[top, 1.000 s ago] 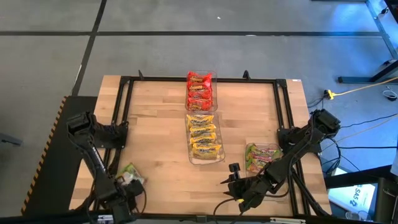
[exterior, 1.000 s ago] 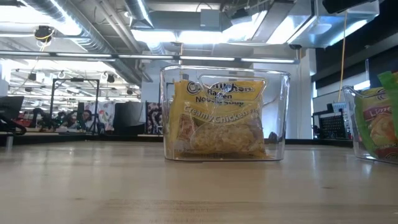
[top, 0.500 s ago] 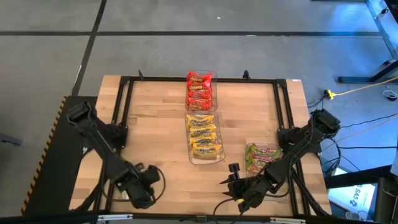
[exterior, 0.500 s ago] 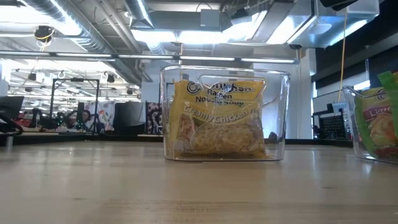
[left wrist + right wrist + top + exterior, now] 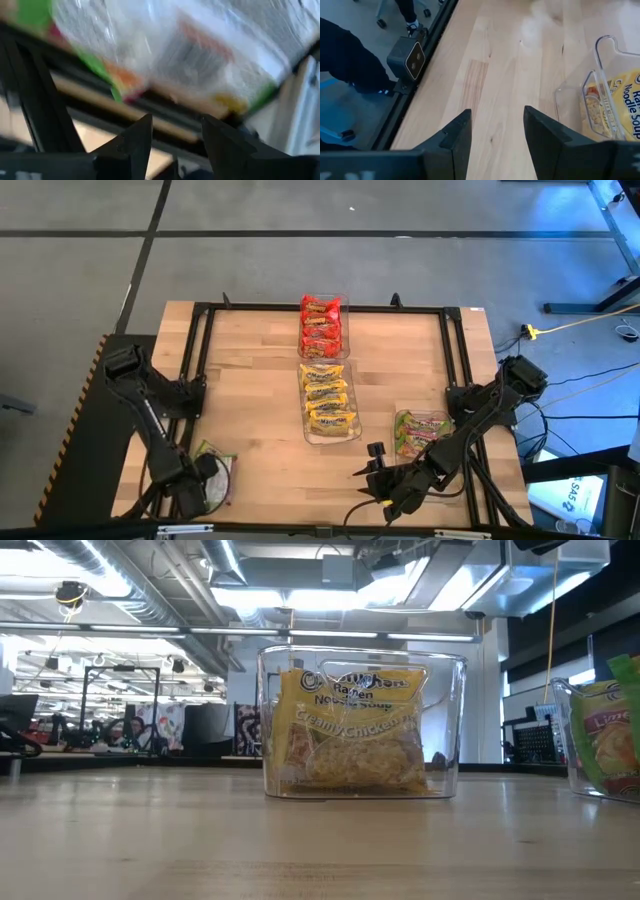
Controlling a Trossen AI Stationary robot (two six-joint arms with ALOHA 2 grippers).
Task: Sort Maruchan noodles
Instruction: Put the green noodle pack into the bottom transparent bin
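Observation:
A green and pink Maruchan noodles packet (image 5: 214, 467) lies flat at the table's near left corner, partly across the black frame rail (image 5: 60, 67). My left gripper (image 5: 203, 483) hovers just above it and points steeply down. In the left wrist view its open fingers (image 5: 176, 132) stand short of the packet (image 5: 170, 55) with nothing between them. My right gripper (image 5: 368, 462) hangs open over bare wood near the front edge (image 5: 492, 130). Other packets stand in three clear bins: red (image 5: 320, 327), yellow (image 5: 328, 402) and green (image 5: 422, 430).
A black frame (image 5: 455, 350) runs around the table top. The yellow bin (image 5: 360, 725) stands mid-table, with the green bin (image 5: 605, 740) to its right. Bare wood (image 5: 250, 380) lies between the left rail and the bins. A person's legs (image 5: 345, 60) show beyond the table edge.
My left gripper has swung toward the table's right along the near edge, covering the loose packet, then come back toward the left and tipped. The packet shows again beside it and lies flatter. My right arm has kept still.

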